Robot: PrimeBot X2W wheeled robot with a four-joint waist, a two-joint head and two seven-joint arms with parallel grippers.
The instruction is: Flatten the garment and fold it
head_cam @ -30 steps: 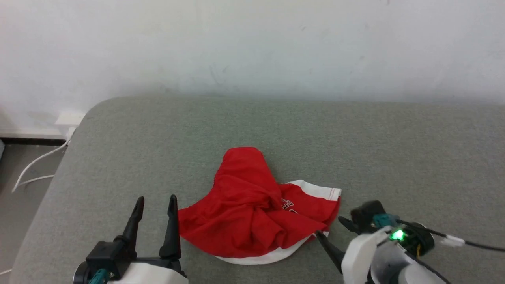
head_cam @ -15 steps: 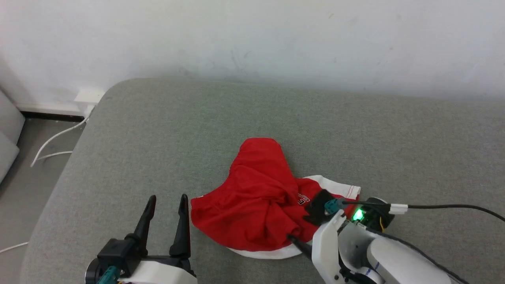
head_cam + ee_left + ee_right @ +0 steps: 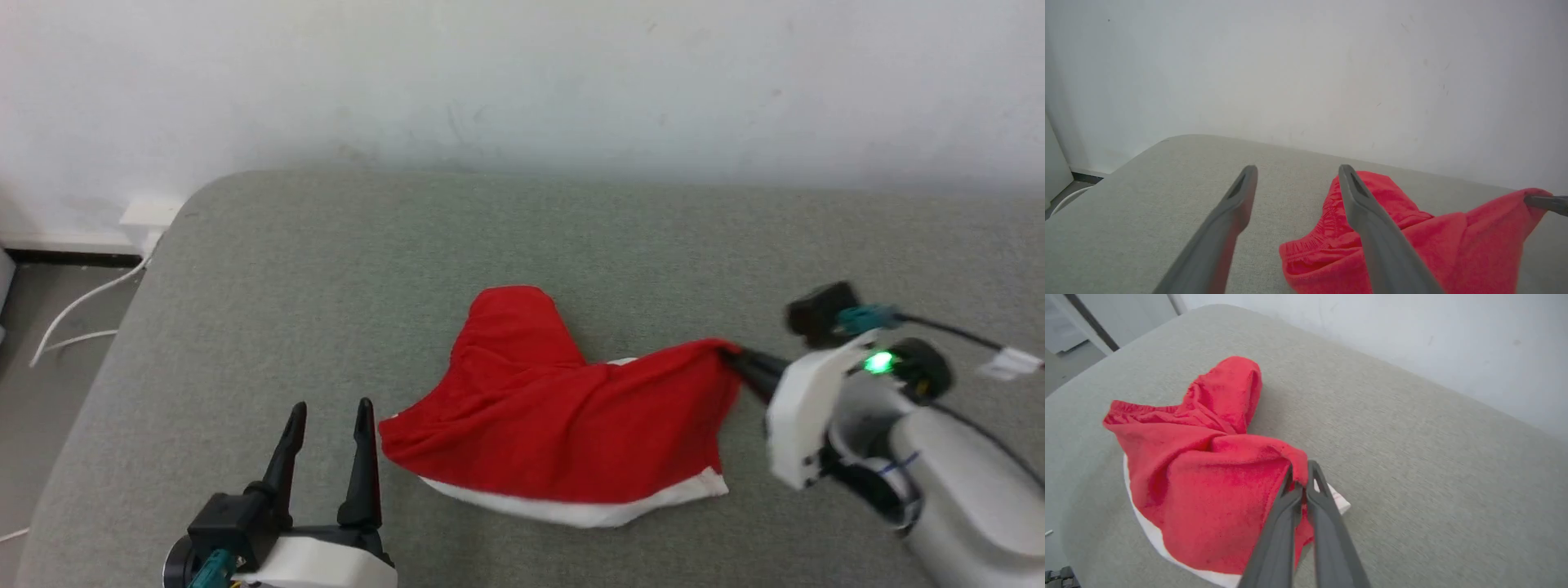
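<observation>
Since a second ago our right tool (image 3: 729, 356) has clamped onto the red shorts (image 3: 563, 425) and drawn their right edge outward (cloth taut). They lie on the grey upholstered surface (image 3: 326, 269); our left tool (image 3: 331, 406), spread wide and empty, sits just beside them.

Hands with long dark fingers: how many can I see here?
2. The left hand, open, sits lower left beside the small bright red fabric garment; the right hand, at right, is shut on its lifted corner.
</observation>
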